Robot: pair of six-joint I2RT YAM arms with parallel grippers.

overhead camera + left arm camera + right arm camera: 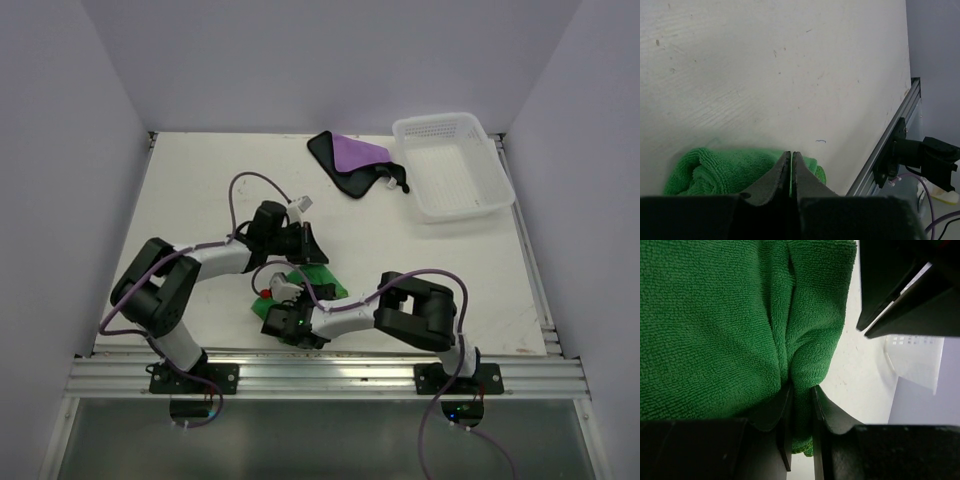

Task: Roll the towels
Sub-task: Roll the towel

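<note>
The left jaws are closed, the two dark fingers [774, 176] pressed nearly flat together with only a hairline slit between them. Their tips sit right at the edge of the green towel [715, 171], which lies bunched in a soft, partly rolled heap. No cloth is nipped in that slit.

The right jaws are clamped on a fold of the same green towel [715, 315]. A ridge of terry cloth runs down between the two fingers [771, 412] and is squeezed there, with the rest of the cloth spread beyond them.

From above, the green towel [322, 280] lies close to the near edge of the bench [200, 200], about midway along it, mostly hidden under the two wrists that meet over it.

The purple towel [355, 158] lies crumpled near the far edge, right of centre, its black back and edging showing. It is just beside the white lattice basket [452, 165] in the far right corner.
</note>
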